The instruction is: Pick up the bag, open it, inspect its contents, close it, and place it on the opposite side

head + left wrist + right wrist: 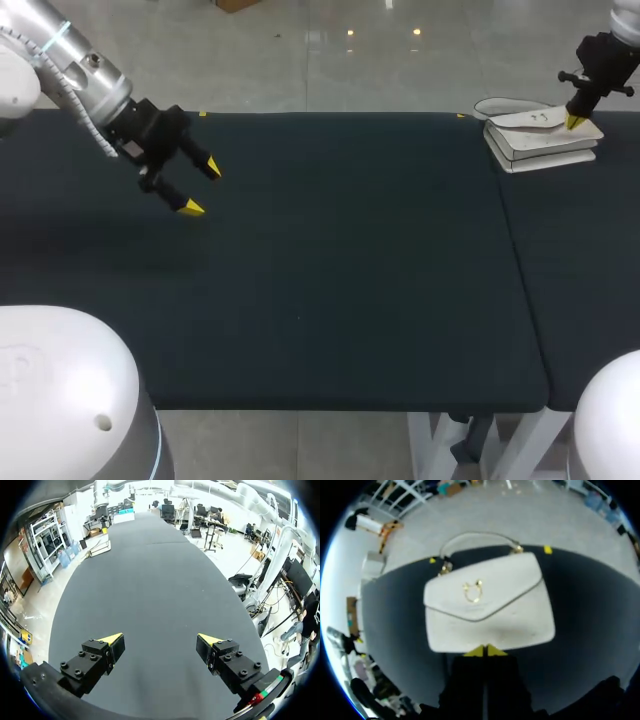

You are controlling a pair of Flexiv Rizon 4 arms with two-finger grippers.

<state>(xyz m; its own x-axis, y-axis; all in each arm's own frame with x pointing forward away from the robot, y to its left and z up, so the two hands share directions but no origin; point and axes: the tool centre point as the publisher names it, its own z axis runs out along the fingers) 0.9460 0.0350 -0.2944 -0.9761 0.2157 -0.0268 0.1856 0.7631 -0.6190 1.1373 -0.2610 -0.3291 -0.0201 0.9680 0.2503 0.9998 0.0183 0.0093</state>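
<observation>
A cream-white handbag (540, 142) with a flap, a gold clasp and a thin handle lies flat at the table's far right. My right gripper (575, 121) hangs over its right part, yellow tips pressed together. In the right wrist view the bag (490, 605) fills the space ahead of the shut gripper (485, 651), whose tips sit at the bag's near edge with nothing visible between them. My left gripper (200, 187) is open above the table's far left, nothing between its fingers. In the left wrist view the gripper (162, 640) faces down the table toward the distant bag (100, 547).
The dark table top (350, 260) is made of two parts with a seam (520, 260) on the right, just in front of the bag. The bag's handle (500, 103) reaches toward the far table edge.
</observation>
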